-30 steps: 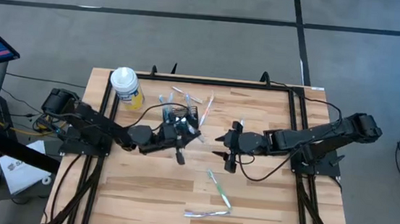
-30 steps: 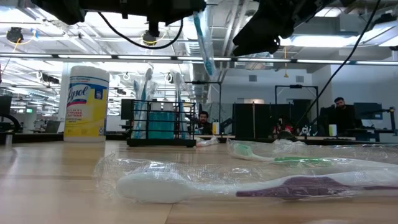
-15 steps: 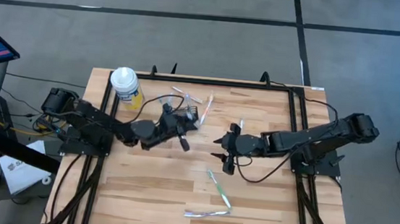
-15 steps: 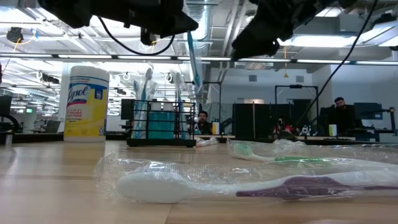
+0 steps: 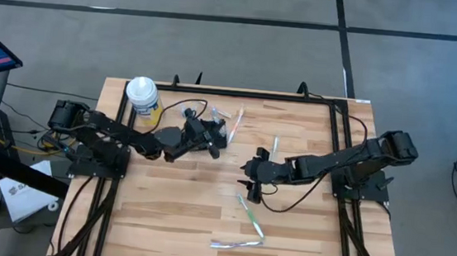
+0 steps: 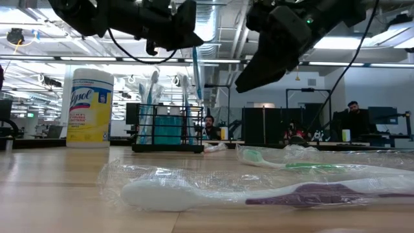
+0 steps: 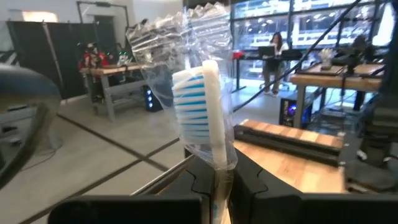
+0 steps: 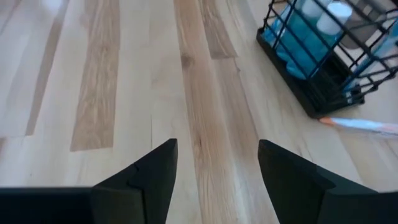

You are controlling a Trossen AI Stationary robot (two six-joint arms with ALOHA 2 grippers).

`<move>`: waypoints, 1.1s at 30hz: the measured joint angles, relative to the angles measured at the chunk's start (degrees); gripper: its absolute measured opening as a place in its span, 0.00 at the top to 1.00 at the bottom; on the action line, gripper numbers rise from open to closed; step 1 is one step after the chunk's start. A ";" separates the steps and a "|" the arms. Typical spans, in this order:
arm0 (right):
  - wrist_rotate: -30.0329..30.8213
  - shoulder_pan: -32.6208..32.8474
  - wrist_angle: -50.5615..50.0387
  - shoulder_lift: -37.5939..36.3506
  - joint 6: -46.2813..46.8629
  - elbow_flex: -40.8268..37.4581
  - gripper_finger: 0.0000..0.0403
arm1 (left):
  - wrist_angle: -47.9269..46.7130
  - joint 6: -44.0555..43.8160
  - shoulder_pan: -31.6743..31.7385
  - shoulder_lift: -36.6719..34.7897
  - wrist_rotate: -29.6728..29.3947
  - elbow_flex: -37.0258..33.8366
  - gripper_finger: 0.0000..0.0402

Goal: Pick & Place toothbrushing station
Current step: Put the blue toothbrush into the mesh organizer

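Note:
The toothbrushing station, a black wire-mesh caddy holding several brushes, stands on the table's far middle; the right wrist view also shows this caddy. My left gripper hovers over its near right side, shut on a clear-wrapped toothbrush with blue-and-white bristles. My right gripper stands open above bare wood at mid-table, its fingers spread wide with nothing between them. My left gripper pinches the wrapped toothbrush between its two fingers just below the head. The fingers reach in level from the table's left and lie across the brush. The brush stands upright, its handle hanging below the fingers, clear of the table and above the caddy.
A yellow wipes canister stands at the far left. A green wrapped brush and a purple one lie toward the near edge, just below my right gripper. More wrapped brushes lie beside the caddy.
My left gripper has swung toward the far edge with the wrapped toothbrush, from near the caddy's front to over it, turning as it went. My right gripper has come down over nearly the same spot on the table.

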 joint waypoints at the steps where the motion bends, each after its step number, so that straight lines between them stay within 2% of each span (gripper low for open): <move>1: 0.00 0.15 -0.44 0.00 0.02 0.00 0.47 | -0.59 -0.71 0.29 0.00 0.00 0.00 0.98; 7: -0.11 0.39 0.11 -0.13 -0.24 0.00 0.47 | -6.30 -5.31 2.13 0.02 0.39 0.02 0.98; 17: -0.11 0.36 0.27 -0.20 -0.48 0.00 0.47 | -8.66 -8.50 2.66 0.04 0.93 0.02 0.98; 24: -0.11 0.36 0.30 -0.20 -0.46 0.00 0.47 | -9.75 -11.87 4.77 0.11 4.68 0.02 0.98; 33: -0.11 0.32 0.30 -0.24 -0.48 0.00 0.47 | -12.85 -13.24 4.81 1.03 4.90 0.07 0.98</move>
